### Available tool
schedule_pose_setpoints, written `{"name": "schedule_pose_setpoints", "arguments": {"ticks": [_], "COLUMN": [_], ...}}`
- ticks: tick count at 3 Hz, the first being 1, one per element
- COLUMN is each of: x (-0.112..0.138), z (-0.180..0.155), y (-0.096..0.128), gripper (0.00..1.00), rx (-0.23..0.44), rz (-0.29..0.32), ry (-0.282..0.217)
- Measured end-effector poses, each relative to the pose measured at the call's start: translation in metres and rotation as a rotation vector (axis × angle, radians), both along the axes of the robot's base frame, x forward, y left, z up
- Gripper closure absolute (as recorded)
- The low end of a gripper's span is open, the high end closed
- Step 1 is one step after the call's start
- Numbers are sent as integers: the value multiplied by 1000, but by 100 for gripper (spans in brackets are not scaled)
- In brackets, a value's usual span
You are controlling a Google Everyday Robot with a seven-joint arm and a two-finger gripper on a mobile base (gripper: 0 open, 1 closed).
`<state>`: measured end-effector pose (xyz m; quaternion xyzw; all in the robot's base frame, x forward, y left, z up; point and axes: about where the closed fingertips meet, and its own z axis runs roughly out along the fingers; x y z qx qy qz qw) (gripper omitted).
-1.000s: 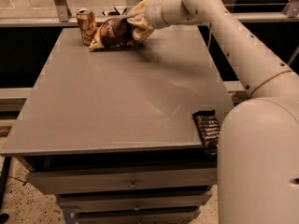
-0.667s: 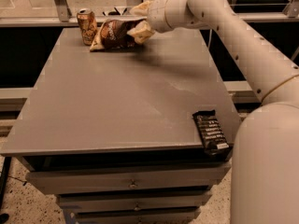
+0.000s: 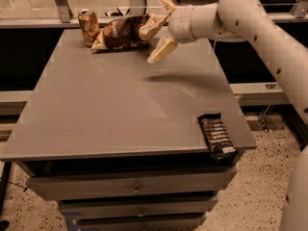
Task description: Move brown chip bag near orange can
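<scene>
Comparing this camera view with the one a moment earlier, the gripper (image 3: 146,48) has come away from the brown chip bag (image 3: 120,32). Before, its tan fingers were closed around the bag's end farthest from the orange can (image 3: 89,27); now they stand spread and hold nothing. The bag has been let go and lies on the grey table (image 3: 110,109) just beside the can, on the side of the can that faces the gripper. Its tan-edged corner nearest the can reaches the can's base, though whether the two actually touch cannot be told. The can stands upright at the table's far edge, in the same spot as earlier, and the bag has hardly shifted against it. The gripper hovers above the tabletop on the far side of the bag from the can. Its jaws are wide apart, one finger higher and one lower. The upper finger (image 3: 153,27) overlaps the bag's end away from the can, and contact there cannot be judged, while the lower finger is clear of the bag and casts a shadow on the table beneath it. The white arm (image 3: 250,18) reaches in from the side opposite the can and has drawn back from the can since the earlier picture. Well apart from the can, at the table's diagonally opposite near corner, a dark wrapped snack bar (image 3: 216,134) lies flat with one end at the table's front edge, unmoved. Drawers (image 3: 134,189) show below the tabletop.
</scene>
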<state>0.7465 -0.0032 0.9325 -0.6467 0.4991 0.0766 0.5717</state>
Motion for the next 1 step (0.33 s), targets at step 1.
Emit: {"name": "schedule_pose_setpoints", "arguments": {"ticks": [1], "x": [-1], "z": [-2], "y": [-5], "gripper": [0], "rx": [0], "rz": [-6], "ry": [3]}}
